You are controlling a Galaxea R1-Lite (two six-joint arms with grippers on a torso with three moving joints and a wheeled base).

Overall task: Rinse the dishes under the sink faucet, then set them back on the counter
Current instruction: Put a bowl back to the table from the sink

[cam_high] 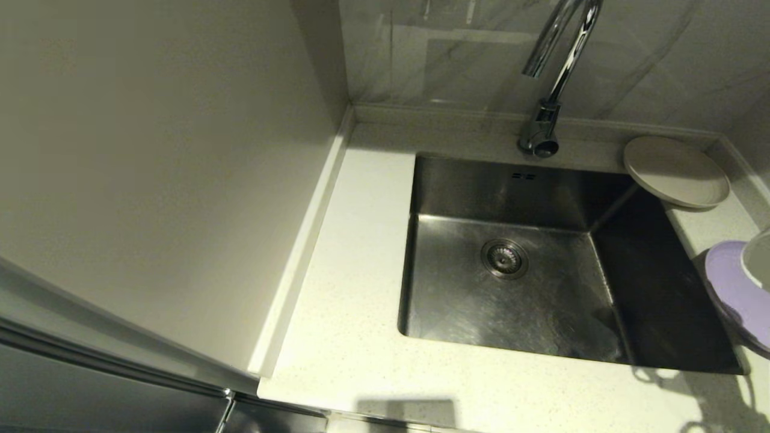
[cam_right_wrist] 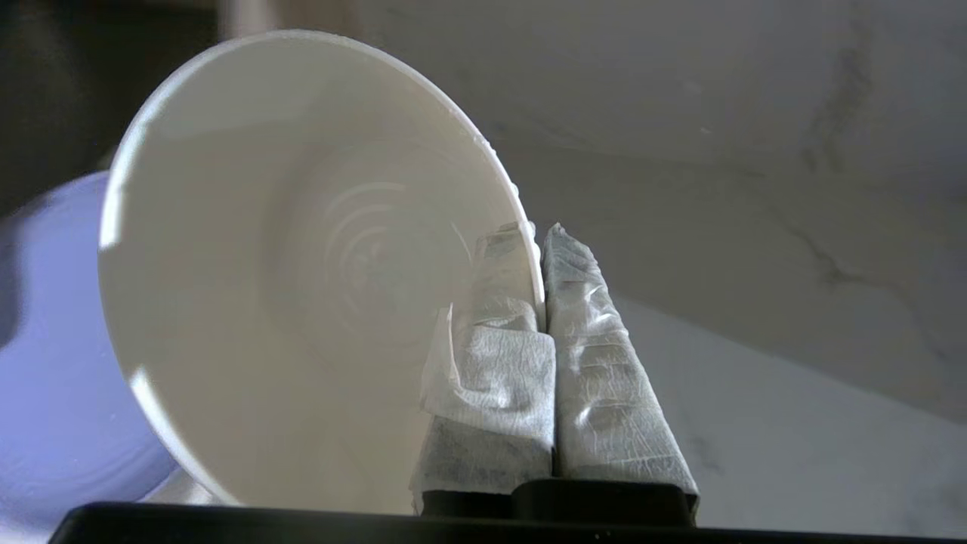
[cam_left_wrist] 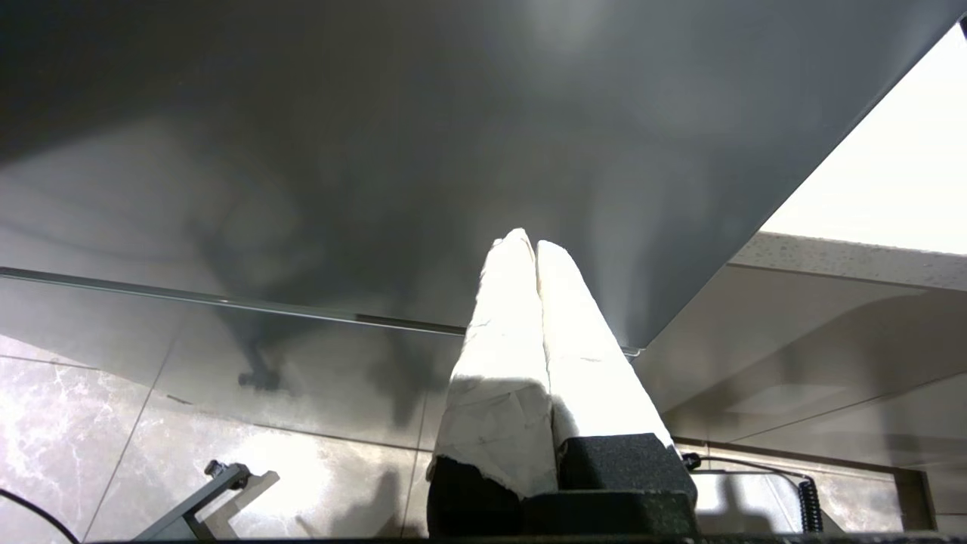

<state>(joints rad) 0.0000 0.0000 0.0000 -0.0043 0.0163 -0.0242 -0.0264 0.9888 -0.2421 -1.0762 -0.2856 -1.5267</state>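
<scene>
In the right wrist view my right gripper (cam_right_wrist: 538,234) is shut on the rim of the small white bowl (cam_right_wrist: 302,287), one wrapped finger inside the bowl and one outside. The bowl is tilted above the lilac plate (cam_right_wrist: 53,363). In the head view only a sliver of the bowl (cam_high: 759,258) shows at the right edge, over the lilac plate (cam_high: 737,294) on the counter (cam_high: 349,313). The beige plate (cam_high: 674,171) rests at the sink's far right corner, partly overhanging the steel sink (cam_high: 511,288). The chrome faucet (cam_high: 550,78) arches over the basin. My left gripper (cam_left_wrist: 526,243) is shut and empty, down beside dark cabinet fronts.
A tall pale panel (cam_high: 150,180) walls off the counter's left side. Grey marbled tile (cam_high: 451,54) stands behind the faucet. The drain strainer (cam_high: 504,258) lies in the basin floor. No water runs from the spout.
</scene>
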